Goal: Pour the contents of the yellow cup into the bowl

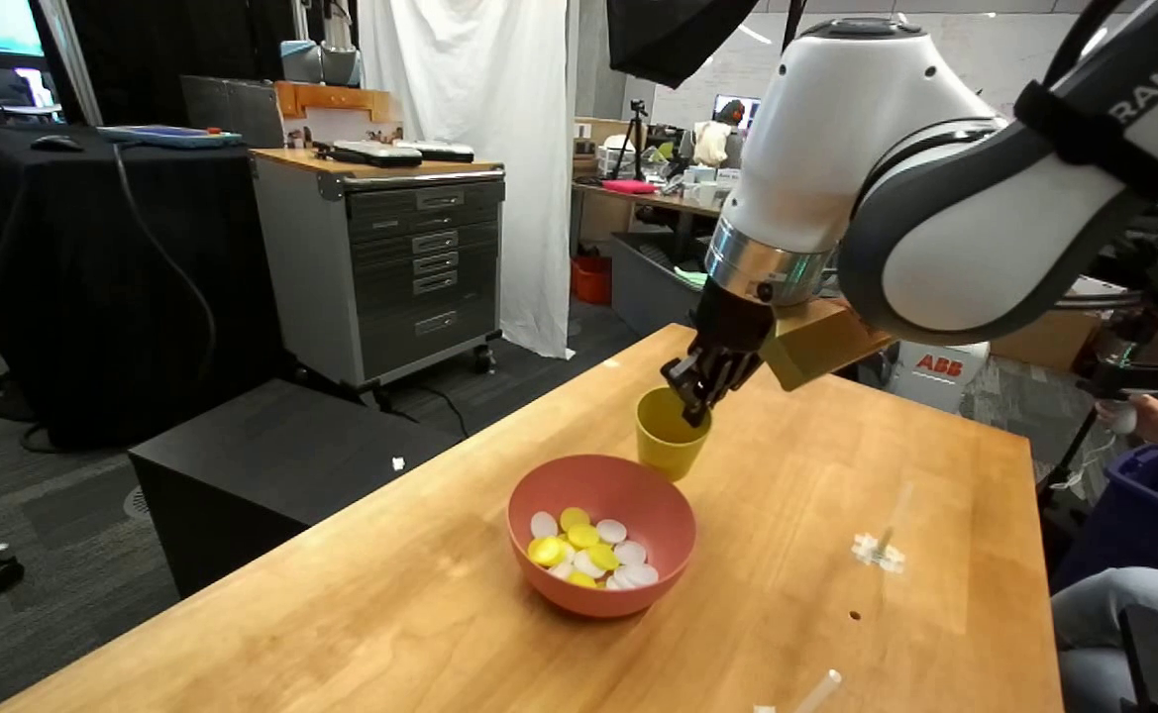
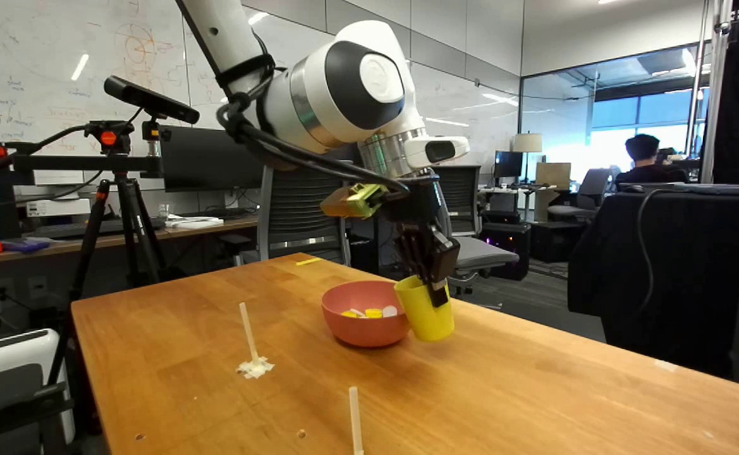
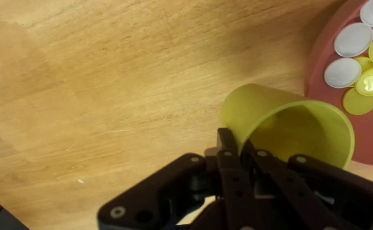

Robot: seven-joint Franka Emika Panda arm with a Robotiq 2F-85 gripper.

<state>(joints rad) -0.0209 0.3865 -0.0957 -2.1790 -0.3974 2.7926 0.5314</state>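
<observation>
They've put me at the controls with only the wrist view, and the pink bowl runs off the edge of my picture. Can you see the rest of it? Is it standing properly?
Observer: Yes. In an exterior view the whole bowl shows, standing upright on the wooden table.
Visitor: Good. I see black fingers pinching the wall of the yellow cup. What on earth are they attached to?
Observer: They sit at the lower end of a big white robot arm, which shows in both exterior views.
Visitor: Goodness. And is anybody else around?
Observer: Yes. In an exterior view a dark-haired person shows in the background, well beyond the table.
</observation>
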